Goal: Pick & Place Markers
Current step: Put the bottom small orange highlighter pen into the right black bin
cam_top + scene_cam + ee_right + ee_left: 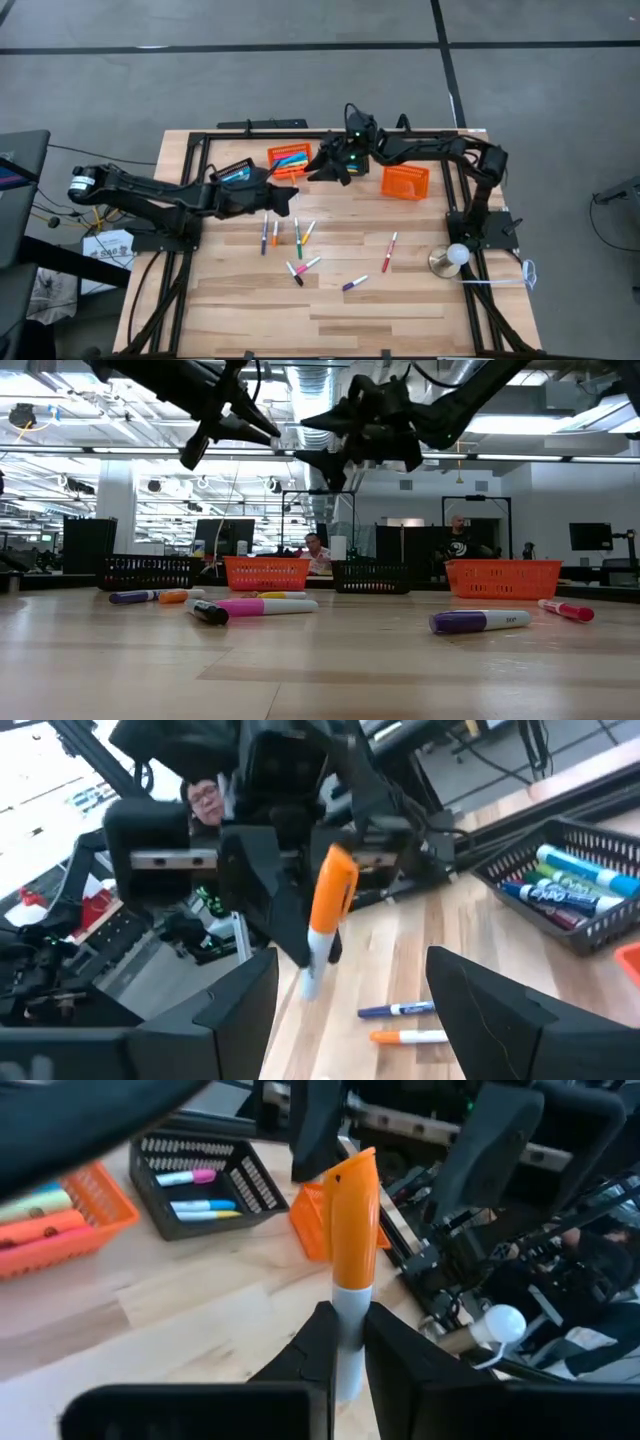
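The left gripper (288, 198), reaching in from nine o'clock toward the table's centre, is clamping an orange-capped marker (352, 1230) by its white barrel, cap pointing away from the wrist. Holding it by the tail end is leaving the capped half free, probably so the other arm can take it or so it can drop cap-first into a bin.

Just past it, at about twelve o'clock, the right gripper (350, 985) is hanging in the air with its fingers spread wide and nothing between them. In its own wrist view the orange marker is standing straight ahead of the gap, which looks like a handover being lined up.

At eleven o'clock a black mesh basket (235, 172) is holding a few markers, green and blue among them. Beside it an orange basket (289, 157) is lying filled with yellow, orange and red ones. At one o'clock a second orange basket (405, 180) is sitting; I cannot tell what is inside.

Loose markers (297, 255) are lying scattered from the centre toward five o'clock, a red one (389, 251) farthest right, so much sorting appears to remain.
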Controlling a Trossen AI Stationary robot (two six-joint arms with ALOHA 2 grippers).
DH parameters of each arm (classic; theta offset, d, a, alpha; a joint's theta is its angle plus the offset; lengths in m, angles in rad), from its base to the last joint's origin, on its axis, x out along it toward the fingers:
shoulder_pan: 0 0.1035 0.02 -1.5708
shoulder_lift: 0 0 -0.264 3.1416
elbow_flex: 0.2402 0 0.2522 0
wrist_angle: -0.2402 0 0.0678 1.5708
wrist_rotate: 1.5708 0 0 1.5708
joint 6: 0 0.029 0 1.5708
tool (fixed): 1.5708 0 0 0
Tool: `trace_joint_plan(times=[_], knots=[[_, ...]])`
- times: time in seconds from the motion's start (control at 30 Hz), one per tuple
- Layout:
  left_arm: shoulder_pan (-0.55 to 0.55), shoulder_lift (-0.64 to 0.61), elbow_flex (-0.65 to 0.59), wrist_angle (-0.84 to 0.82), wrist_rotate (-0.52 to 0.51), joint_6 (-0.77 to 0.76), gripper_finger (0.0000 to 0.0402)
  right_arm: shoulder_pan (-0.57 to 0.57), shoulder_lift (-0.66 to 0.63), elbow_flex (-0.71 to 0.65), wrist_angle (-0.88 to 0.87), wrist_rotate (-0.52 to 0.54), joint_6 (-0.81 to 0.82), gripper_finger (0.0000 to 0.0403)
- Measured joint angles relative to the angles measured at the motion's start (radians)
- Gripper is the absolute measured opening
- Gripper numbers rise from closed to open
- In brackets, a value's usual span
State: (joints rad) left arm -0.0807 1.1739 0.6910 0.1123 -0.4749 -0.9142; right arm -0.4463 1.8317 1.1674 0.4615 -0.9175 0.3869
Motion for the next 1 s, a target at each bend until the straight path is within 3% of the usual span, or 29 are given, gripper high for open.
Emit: trace_joint_plan(times=[0.2,0.6,1.0], knots=[[0.029,0.000,0.000,0.001,-0.001,0.014,0.0032,0.043,0.007,0.037,0.001,0.031,-0.002,0.0245],[0.049,-0.001,0.000,0.012,0.042,0.047,0.0032,0.065,0.007,0.067,-0.041,0.225,-0.003,0.0245],[0.056,-0.001,0.000,0.025,0.045,0.046,0.0032,0.104,0.007,0.067,-0.042,0.266,-0.011,0.0245]])
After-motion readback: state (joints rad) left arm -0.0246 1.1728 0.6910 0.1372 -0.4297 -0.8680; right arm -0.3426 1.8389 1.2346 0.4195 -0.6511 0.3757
